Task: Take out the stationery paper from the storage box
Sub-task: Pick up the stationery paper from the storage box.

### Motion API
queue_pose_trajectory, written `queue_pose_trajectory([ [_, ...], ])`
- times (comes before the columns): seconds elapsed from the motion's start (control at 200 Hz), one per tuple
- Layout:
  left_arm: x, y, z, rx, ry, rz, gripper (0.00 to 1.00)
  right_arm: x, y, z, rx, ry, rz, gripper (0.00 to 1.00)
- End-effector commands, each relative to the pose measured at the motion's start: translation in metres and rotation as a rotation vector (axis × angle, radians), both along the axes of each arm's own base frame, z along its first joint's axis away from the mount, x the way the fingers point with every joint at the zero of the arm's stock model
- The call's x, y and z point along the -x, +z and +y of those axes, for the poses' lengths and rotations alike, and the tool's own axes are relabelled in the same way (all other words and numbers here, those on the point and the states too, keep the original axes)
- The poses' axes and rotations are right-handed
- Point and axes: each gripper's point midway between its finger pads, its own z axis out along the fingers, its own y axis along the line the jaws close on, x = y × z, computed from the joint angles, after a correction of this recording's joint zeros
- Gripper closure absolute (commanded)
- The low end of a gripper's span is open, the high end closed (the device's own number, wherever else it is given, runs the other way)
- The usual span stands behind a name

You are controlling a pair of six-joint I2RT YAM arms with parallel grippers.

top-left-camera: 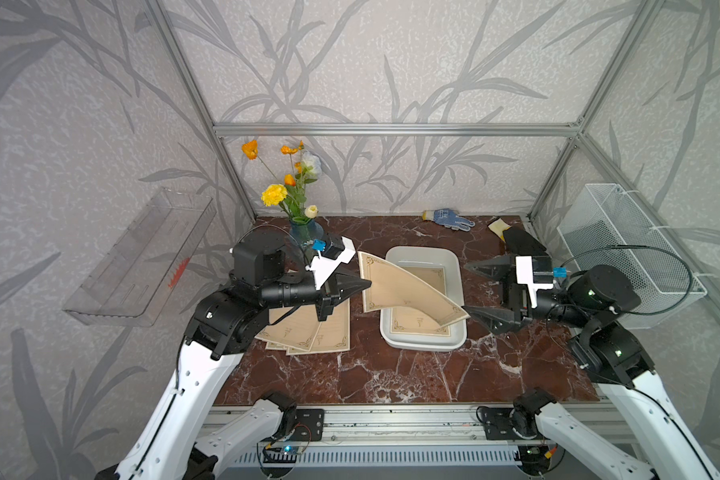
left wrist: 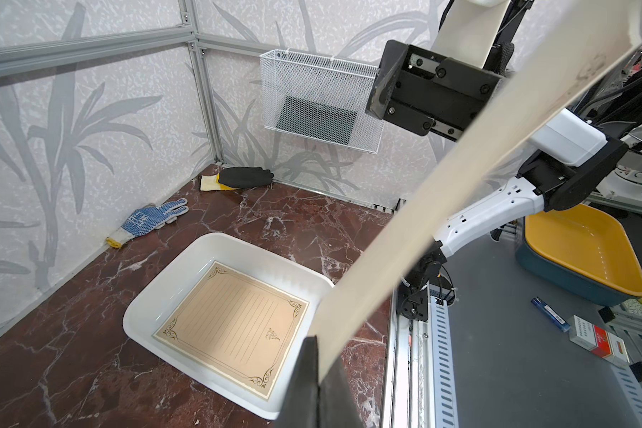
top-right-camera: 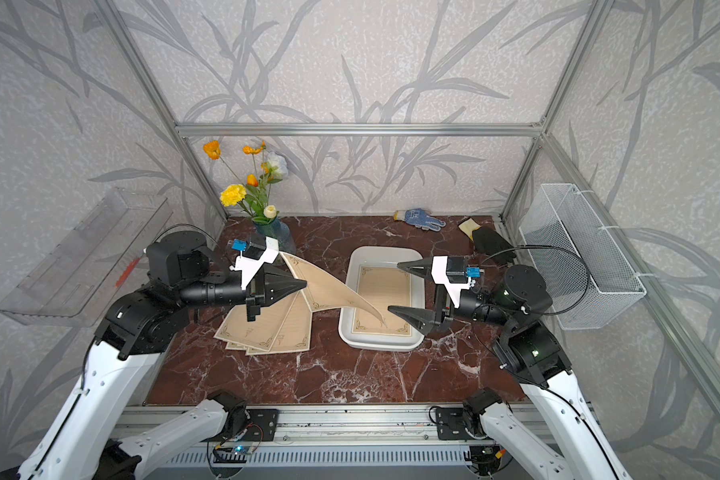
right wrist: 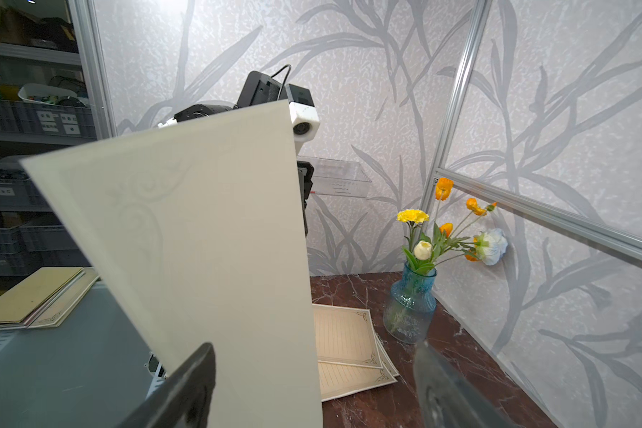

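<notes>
Left gripper clamps our stationery paper, right gripper with jaws apart, so we might snag that sagging corner, seemingly touching it

Left gripper: jaws pinched on one edge of the lifted sheet.
Lifted sheet: bows away from the left gripper over the storage box; its far corner ends just beside one fingertip of the right gripper.
Right gripper: jaws spread wide, clasping nothing, facing the left gripper across the box.
Boxed sheet: flat in the box, under the lifted sheet, between both grippers.
Loose pile: fanned on the table beneath the left gripper.
</notes>
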Motion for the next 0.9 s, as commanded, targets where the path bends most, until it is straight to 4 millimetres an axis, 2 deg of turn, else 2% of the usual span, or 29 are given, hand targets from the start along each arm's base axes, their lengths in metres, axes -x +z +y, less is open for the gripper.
queue_pose_trajectory([
  [0.0,0.002,0.006,0.001,0.004,-0.003,-0.018,1.0,0.011,0.009,0.006,-0.022,0.037,-0.064,0.16],
  [0.255,-0.02,0.002,0.003,0.001,0.088,-0.031,1.0,0.022,0.004,0.002,-0.004,0.033,-0.13,0.12],
  [0.395,-0.021,0.003,0.002,0.01,0.082,-0.04,1.0,0.02,0.004,0.003,0.006,0.029,-0.12,0.12],
  [0.56,-0.02,0.004,-0.001,0.022,0.059,-0.04,1.0,0.005,0.0,0.009,-0.014,0.006,-0.103,0.11],
  [0.745,-0.023,0.002,-0.005,0.036,0.046,-0.026,1.0,-0.005,-0.009,0.029,-0.035,0.037,-0.081,0.11],
  [0.895,-0.021,0.0,-0.007,0.051,0.027,-0.02,1.0,-0.017,-0.023,0.043,-0.013,0.032,-0.07,0.16],
])
